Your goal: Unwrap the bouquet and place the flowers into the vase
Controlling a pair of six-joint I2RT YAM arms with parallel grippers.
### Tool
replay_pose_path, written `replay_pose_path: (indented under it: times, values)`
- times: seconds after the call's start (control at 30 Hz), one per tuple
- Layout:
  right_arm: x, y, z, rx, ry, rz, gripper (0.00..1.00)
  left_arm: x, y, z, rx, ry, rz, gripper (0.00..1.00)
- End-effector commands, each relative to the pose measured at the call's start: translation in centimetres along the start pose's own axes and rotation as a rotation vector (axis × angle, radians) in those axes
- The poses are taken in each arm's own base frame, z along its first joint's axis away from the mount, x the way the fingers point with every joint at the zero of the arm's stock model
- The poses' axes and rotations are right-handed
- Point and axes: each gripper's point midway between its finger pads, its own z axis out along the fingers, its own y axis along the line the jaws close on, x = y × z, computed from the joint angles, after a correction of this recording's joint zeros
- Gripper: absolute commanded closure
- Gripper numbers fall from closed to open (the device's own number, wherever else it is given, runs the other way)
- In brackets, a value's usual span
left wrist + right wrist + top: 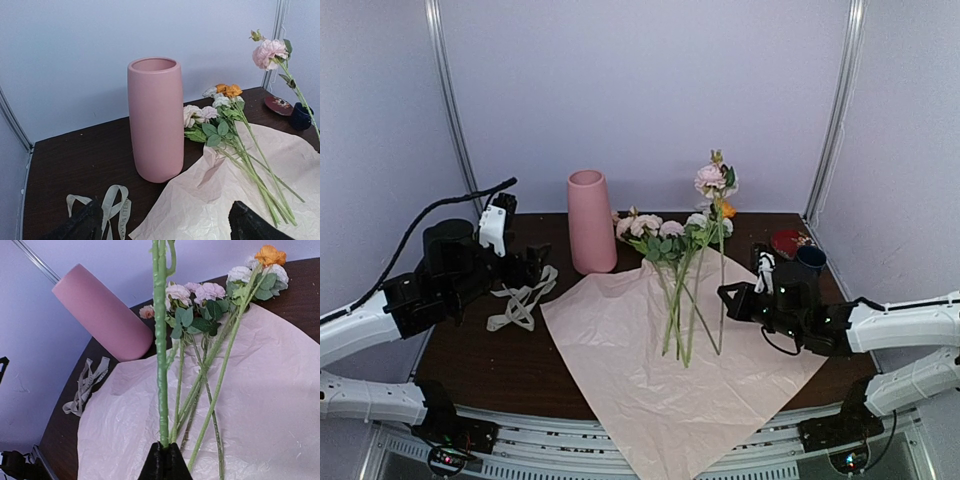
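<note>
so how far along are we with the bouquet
Unwrapping looks done: the ribbon lies loose on the table and the pink paper is spread flat. In hand: the right claw is shut on one pink flower's stem, holding it upright. Still to do: the vase has no flowers in it, and the other flowers lie on the paper.

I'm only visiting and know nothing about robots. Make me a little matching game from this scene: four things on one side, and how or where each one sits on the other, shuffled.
Things
1. vase
2. ribbon
3. pink paper
4. tall pink flower

States
A. gripped by its stem in the right pincer, standing upright
B. spread flat under the loose flowers
C. lying loose on the bare table
D. standing upright, nothing in it

Pairs: 1-D, 2-C, 3-B, 4-A
</note>
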Motion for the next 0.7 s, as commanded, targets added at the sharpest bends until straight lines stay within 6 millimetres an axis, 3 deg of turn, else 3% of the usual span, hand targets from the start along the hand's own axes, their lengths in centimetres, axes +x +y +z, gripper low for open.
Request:
replay_pose_path:
  times: [0.0, 0.13, 0.27, 0.4, 0.6, 0.67]
  values:
    - [-6.4, 4.8, -3.6, -0.104, -0.226, -0.052, 1.00, -3.3, -2.6, -0.5, 0.158, -0.089, -0.136, 0.09]
    - [-9.8, 8.9, -7.2, -0.177, -0.362, -0.121, 1.00, -7.3, -4.8, -2.1, 0.329, -0.228, -0.299, 0.02]
    - [-10.7, 13.1, -10.0, -0.221, -0.435, -0.224, 1.00, -10.5, -7.0, -3.2, 0.486, -0.301, -0.380, 0.02]
    - [-8.9, 16.1, -11.9, -0.223, -0.473, -0.326, 1.00, -12.8, -12.2, -5.0, 0.781, -0.346, -0.351, 0.02]
    - [-4.0, 19.7, -11.8, -0.225, -0.446, -0.480, 1.00, -14.1, -19.9, -6.6, 0.959, -0.354, -0.222, 0.02]
    - [-2.9, 20.3, -11.7, -0.235, -0.441, -0.500, 1.00, -14.3, -21.6, -7.3, 1.009, -0.366, -0.184, 0.02]
